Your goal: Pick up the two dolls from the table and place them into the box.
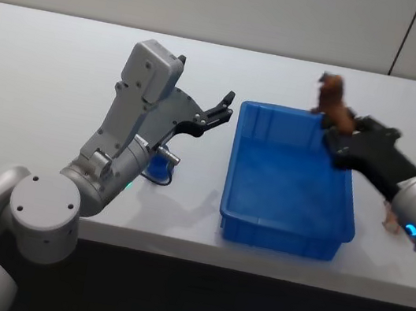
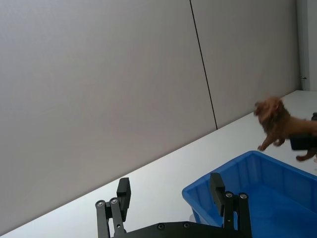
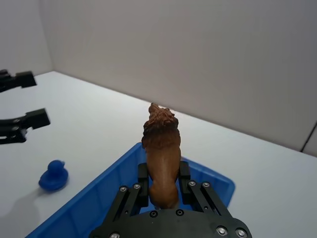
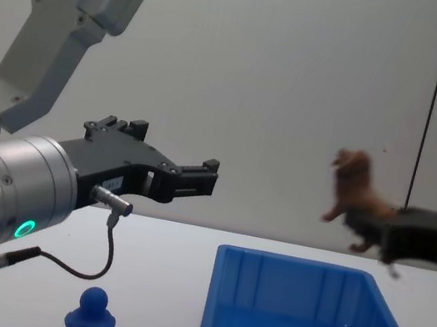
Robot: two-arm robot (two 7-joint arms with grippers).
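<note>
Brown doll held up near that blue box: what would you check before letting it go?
1. Grip: ok. The right gripper has its fingers shut on the brown doll.
2. Doll over the box opening: ok; it hangs near the far right corner.
3. Box upright on the table: ok.
4. Left gripper out of the way: ok; open, raised left of the box.
5. Pale doll boxed: not ok; it lies on the table right of the box.

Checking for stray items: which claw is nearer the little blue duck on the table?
Left. The left claw hangs open above the blue duck, toward the box; the right claw, shut on the brown doll, is across the box.
</note>
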